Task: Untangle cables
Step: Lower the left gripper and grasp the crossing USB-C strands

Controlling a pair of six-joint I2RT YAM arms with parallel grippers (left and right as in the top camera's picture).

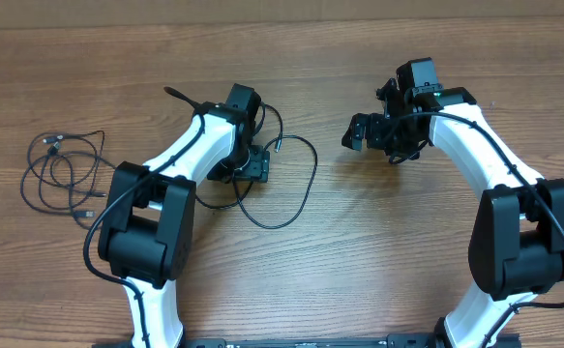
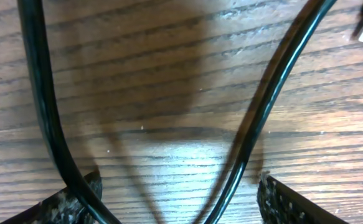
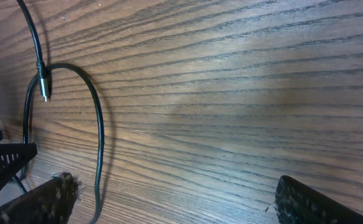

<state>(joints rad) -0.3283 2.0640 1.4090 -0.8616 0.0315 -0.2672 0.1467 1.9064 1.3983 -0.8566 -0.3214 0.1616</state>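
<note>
One thin black cable [image 1: 306, 188] lies in a loop at the table's middle, its silver plug tip [image 1: 278, 147] near my left gripper [image 1: 252, 170]. A second cable [image 1: 64, 174] lies coiled at the far left. In the left wrist view two strands [image 2: 265, 106] of the middle cable run between my wide-apart fingers [image 2: 290, 202]; the left strand [image 2: 47, 112] crosses over the left finger. My left gripper [image 2: 181, 208] is open, low over the wood. My right gripper [image 1: 356, 132] hangs open to the right of the loop. Its wrist view shows the loop [image 3: 97, 124] and plug [image 3: 44, 90]; nothing lies between the fingers [image 3: 315, 202].
The wooden table [image 1: 378, 251] runs in all directions. Both arms' black and white links [image 1: 146, 232] [image 1: 519, 232] stand at the front corners. Part of the left gripper [image 3: 4, 162] shows at the right wrist view's left edge.
</note>
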